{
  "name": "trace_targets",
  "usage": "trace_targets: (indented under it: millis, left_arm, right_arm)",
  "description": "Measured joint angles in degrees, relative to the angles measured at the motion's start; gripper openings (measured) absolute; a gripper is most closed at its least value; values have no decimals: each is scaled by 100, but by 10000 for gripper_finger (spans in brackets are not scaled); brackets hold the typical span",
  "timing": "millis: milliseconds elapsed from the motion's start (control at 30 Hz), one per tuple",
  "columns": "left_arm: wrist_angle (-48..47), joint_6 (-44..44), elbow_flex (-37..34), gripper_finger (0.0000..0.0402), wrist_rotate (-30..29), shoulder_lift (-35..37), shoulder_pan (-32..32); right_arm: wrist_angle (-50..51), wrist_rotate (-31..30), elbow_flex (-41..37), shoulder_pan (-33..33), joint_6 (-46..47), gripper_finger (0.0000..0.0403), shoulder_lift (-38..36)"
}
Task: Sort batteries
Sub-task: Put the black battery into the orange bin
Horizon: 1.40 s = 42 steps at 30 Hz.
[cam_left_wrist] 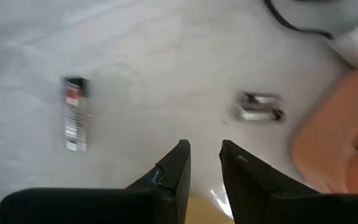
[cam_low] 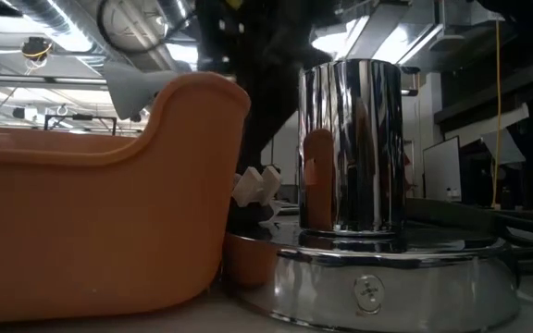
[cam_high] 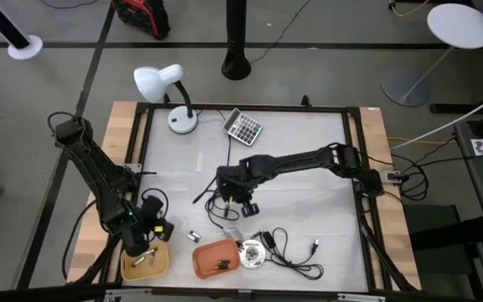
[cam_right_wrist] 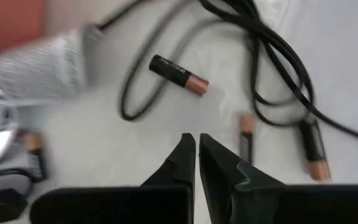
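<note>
Dark batteries with copper ends lie loose on the white mat in the right wrist view: one [cam_right_wrist: 179, 74] ahead of the fingers, two more [cam_right_wrist: 246, 140] [cam_right_wrist: 314, 149] beside a black cable [cam_right_wrist: 272, 56]. My right gripper [cam_right_wrist: 197, 146] [cam_high: 243, 206] hovers over them, almost shut. Silvery batteries [cam_left_wrist: 74, 113] [cam_left_wrist: 260, 106] [cam_high: 195, 237] lie on the mat ahead of my left gripper [cam_left_wrist: 205, 155] [cam_high: 153, 225], which is open and empty. Thin dark batteries [cam_high: 222, 265] lie in the orange tray [cam_high: 204, 256]. Other batteries [cam_high: 143, 259] lie in the yellow tray [cam_high: 159, 267].
A white desk lamp [cam_high: 164, 84] and a calculator [cam_high: 244, 127] stand at the mat's far side. A chrome cylinder on a round base [cam_low: 352, 148] [cam_high: 251, 252] sits right of the orange tray [cam_low: 91, 203]. Black cable [cam_high: 292, 252] loops near the near edge.
</note>
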State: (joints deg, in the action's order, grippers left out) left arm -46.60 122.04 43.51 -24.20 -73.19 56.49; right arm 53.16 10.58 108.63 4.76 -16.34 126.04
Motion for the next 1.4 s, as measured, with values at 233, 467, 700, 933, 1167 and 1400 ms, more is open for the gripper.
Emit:
trace_targets:
  millis: [233,467,700,933,1167,1400]
  left_arm:
    - [-293,25,0,81,63,0,-118]
    - [-291,16,0,81,63,0,-116]
    - [-291,-101,0,81,63,0,-116]
    - [-294,-261,0,81,63,0,-116]
    - [-291,-253,0,81,63,0,-116]
    - [-293,-251,0,82,63,0,-116]
  right_arm:
    - [-43,-547,110,376,-98,20,-9]
    - [-399,-652,110,542,-658,21,-9]
    - [-383,-655,110,533,-1002,21,-9]
    - [-494,-665,-91,534,-2099,21,-15]
    - [-626,-1112,-194,535,-2634,21,-15]
    - [-686,-1227,-194,450,-2738,56,-15]
